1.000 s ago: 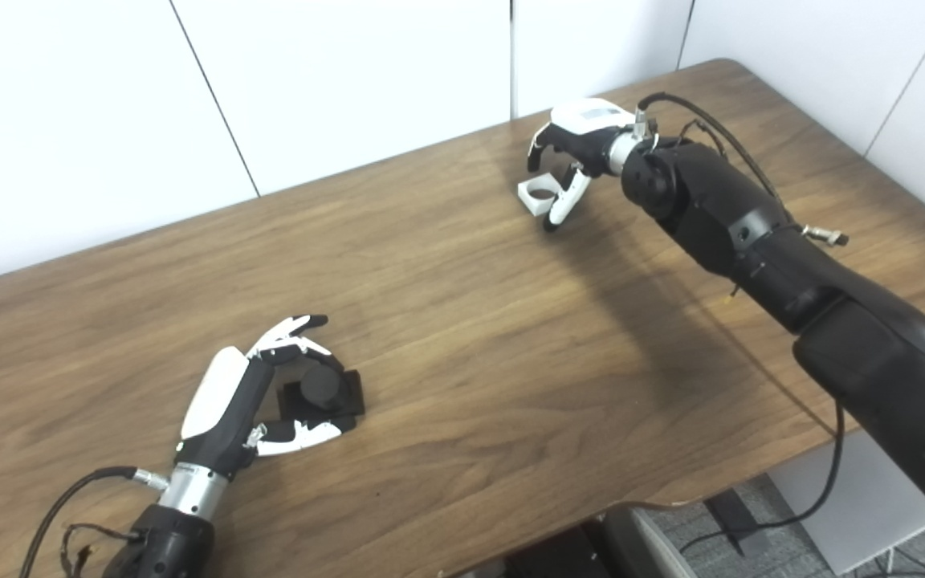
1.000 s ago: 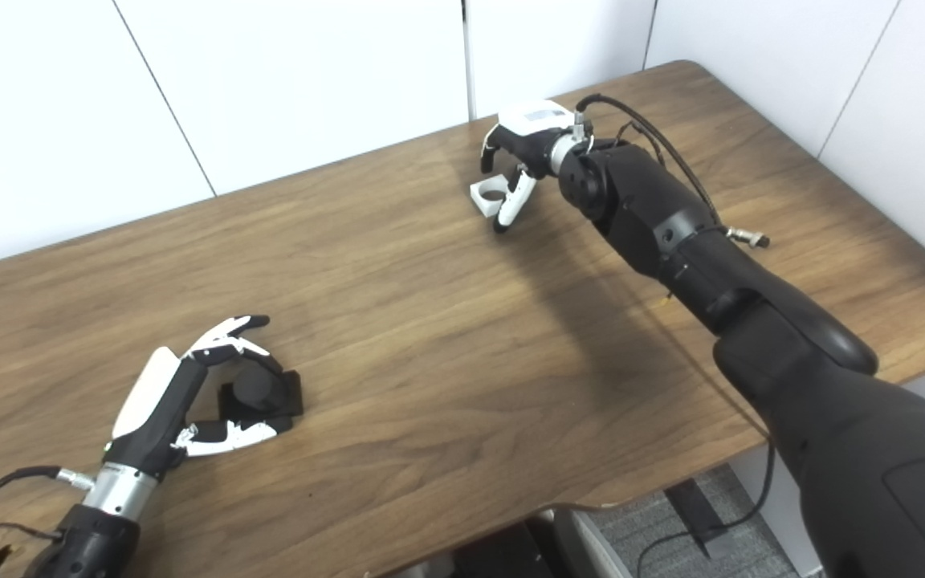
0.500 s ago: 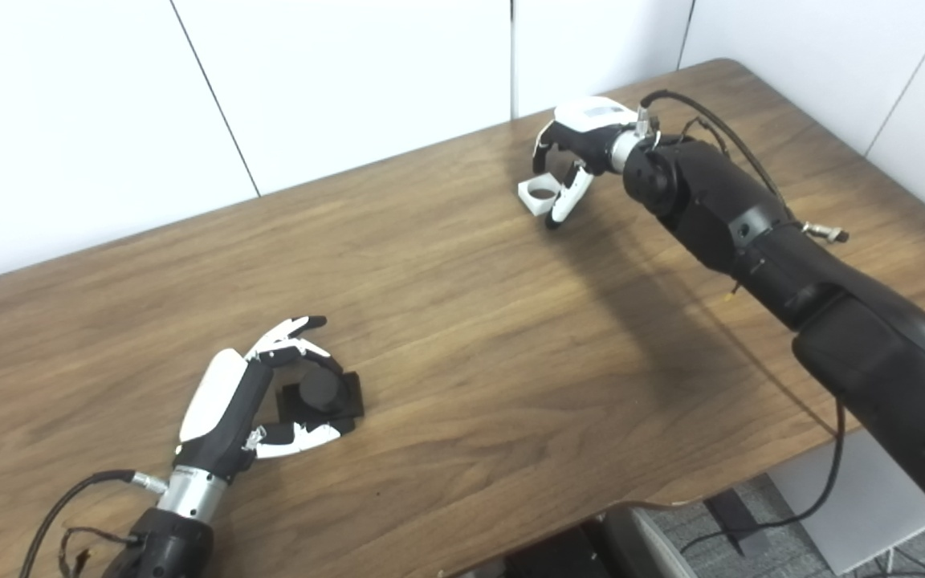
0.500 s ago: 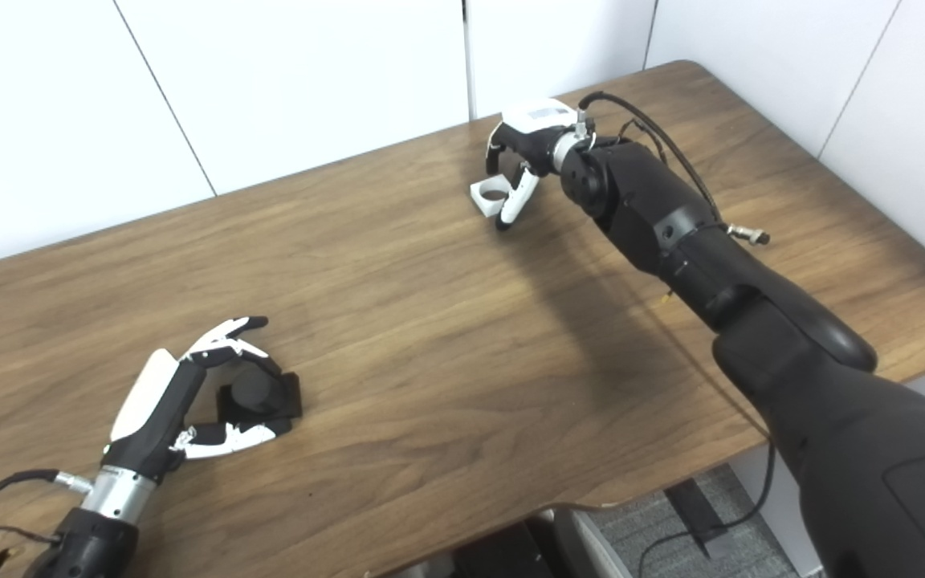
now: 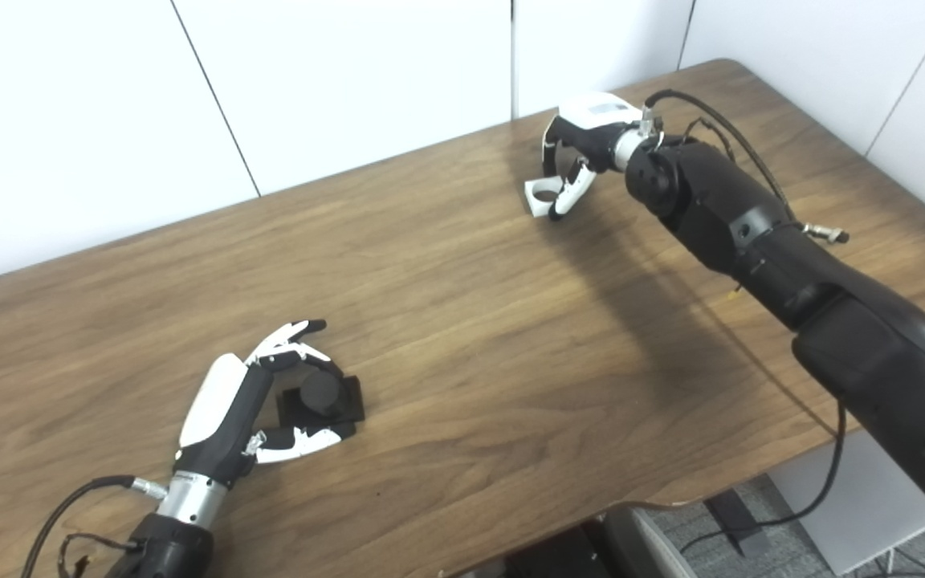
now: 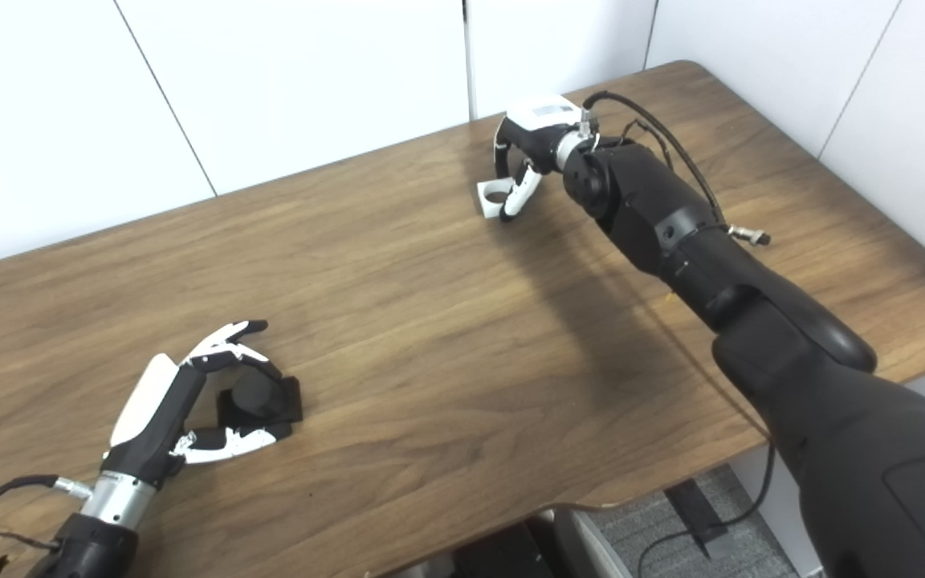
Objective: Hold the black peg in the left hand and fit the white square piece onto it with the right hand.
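The black peg (image 5: 320, 391) stands on its square black base on the table, near the front left. My left hand (image 5: 239, 401) is open and cupped around it, fingers behind the peg and thumb in front, the peg resting on the wood. The white square piece (image 5: 541, 197), with a round hole, lies at the far side of the table. My right hand (image 5: 583, 140) reaches down over it, fingers on its far side and thumb against its near right side, closed on it. The piece still touches the table.
The wooden table (image 5: 462, 321) stretches between the two hands. Its front edge curves near the bottom right, with a chair (image 5: 647, 546) below. White wall panels stand behind the far edge. Cables run along my right forearm (image 5: 751, 217).
My right hand's fingers have closed in on the white piece, and hand and piece have shifted slightly right. My left hand has stayed almost still around the black peg.
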Motion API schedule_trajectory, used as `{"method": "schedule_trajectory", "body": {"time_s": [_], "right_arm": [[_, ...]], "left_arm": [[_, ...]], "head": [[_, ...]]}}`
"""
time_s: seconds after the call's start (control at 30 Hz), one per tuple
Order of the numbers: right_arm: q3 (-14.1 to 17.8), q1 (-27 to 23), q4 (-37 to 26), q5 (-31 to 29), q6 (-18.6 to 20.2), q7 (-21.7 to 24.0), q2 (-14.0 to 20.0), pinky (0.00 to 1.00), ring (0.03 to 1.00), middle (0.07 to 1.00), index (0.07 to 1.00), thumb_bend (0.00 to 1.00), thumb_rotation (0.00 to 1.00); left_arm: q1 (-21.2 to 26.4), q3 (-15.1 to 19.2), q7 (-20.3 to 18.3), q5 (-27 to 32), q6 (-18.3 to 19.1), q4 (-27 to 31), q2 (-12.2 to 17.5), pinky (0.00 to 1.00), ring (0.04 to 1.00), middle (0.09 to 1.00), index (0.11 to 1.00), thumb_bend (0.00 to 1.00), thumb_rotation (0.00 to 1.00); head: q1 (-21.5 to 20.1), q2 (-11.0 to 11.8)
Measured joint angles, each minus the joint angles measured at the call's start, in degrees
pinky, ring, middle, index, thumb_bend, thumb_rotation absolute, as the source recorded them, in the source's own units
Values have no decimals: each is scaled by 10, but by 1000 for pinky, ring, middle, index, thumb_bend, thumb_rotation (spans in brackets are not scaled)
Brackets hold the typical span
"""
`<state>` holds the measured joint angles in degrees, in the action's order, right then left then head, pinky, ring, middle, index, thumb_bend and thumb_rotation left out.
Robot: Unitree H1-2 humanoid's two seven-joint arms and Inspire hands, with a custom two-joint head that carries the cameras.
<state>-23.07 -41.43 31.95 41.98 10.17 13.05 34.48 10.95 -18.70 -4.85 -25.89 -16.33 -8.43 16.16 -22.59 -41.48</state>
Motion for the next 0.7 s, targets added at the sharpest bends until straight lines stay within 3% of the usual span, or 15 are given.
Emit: {"method": "schedule_trajectory", "body": {"time_s": [0.5, 0.7], "right_arm": [[0, 9, -1, 0, -18, -31, 2, 683, 801, 779, 481, 522, 137], [17, 25, -18, -8, -17, -37, 2, 712, 818, 783, 481, 522, 136]], "left_arm": [[-1, 0, 0, 1, 1, 2, 0, 813, 913, 874, 491, 522, 70], [-1, 0, 1, 0, 0, 1, 0, 802, 906, 872, 491, 522, 69]], "head": [[4, -4], [0, -5]]}}
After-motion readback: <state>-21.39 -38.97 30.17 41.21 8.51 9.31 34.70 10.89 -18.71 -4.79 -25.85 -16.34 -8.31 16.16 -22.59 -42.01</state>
